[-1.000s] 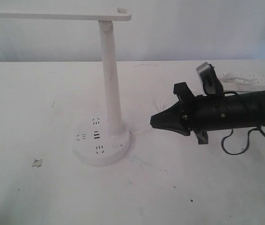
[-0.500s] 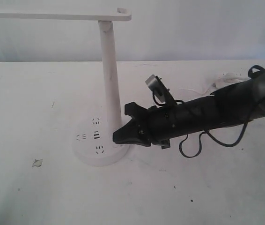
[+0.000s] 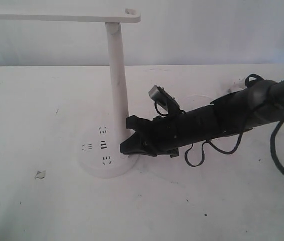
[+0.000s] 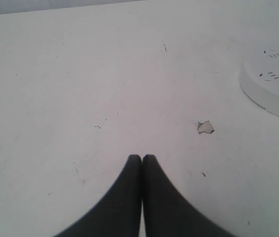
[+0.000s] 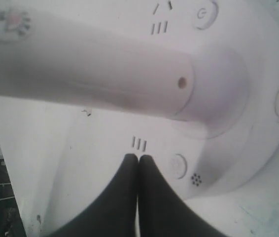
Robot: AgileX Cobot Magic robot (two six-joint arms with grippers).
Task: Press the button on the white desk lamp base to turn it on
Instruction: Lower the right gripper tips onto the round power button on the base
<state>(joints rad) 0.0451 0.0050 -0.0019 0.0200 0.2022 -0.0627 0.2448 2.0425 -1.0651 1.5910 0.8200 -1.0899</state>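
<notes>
The button [image 5: 177,165] lies just beside the closed tips of the right gripper [image 5: 138,157] on the white desk lamp base [image 5: 238,143], the stem [image 5: 105,69] rising behind; the left gripper [image 4: 141,157], also closed, hangs over bare worktop [image 4: 80,74].

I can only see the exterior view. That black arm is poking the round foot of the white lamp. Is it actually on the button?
Observer: Not squarely. In the right wrist view the shut jaws point just beside the button, which shows uncovered on the lamp base.
Operator: Is there a second arm somewhere?
Observer: Yes. The left wrist view shows its jaws shut over bare table, near a small scrap, apart from the base.
</notes>
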